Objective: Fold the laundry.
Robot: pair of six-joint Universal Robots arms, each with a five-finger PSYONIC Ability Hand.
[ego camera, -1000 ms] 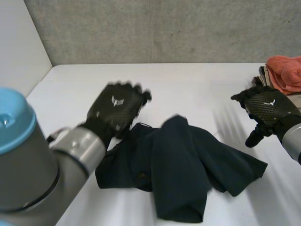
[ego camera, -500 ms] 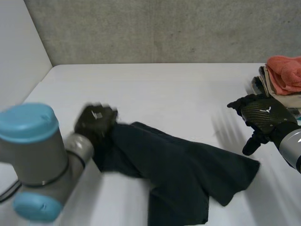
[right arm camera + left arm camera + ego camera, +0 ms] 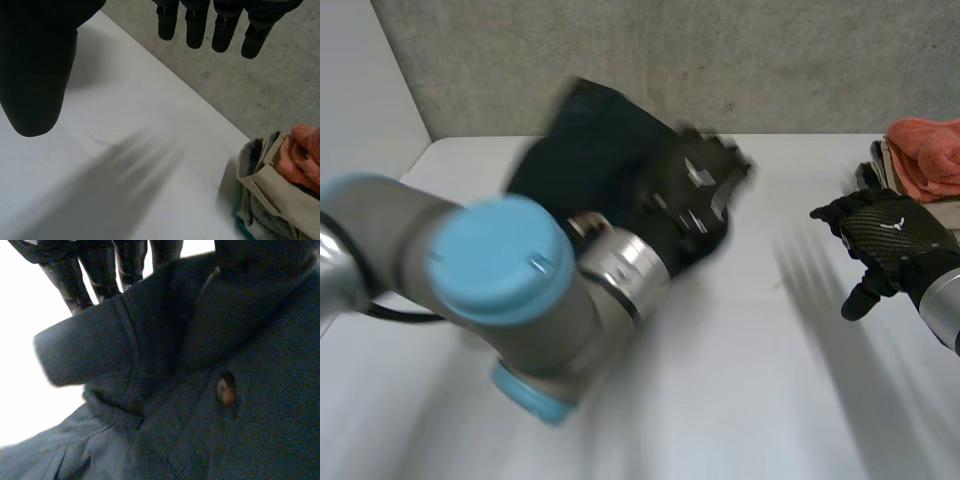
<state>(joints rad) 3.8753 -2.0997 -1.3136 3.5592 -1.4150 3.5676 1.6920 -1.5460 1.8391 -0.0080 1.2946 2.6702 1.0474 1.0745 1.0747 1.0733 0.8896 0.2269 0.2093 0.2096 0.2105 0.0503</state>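
The left robot hand [image 3: 692,195] is clamped on the dark shirt [image 3: 585,140]. Its fingers [image 3: 70,275] sit on one side of a thick fold and its thumb on the other, close to a small brown button [image 3: 225,390]. The shirt is bunched up and held in the air above the far side of the tabletop [image 3: 740,380], near the grey wall [image 3: 720,60]. The right robot hand [image 3: 890,232] hangs over the tabletop with its fingers apart and loose, and it holds nothing. I think the shirt could slip out, because only one hand has it and the grip is on a bulky fold. It could also land in a heap, and that would make it hard to fold. The near and middle parts of the tabletop are bare, so there is lots of room to lay the shirt flat. The pile of clothes [image 3: 925,160] sits at the right edge, just beside the right robot hand, so the shirt should stay away from there.
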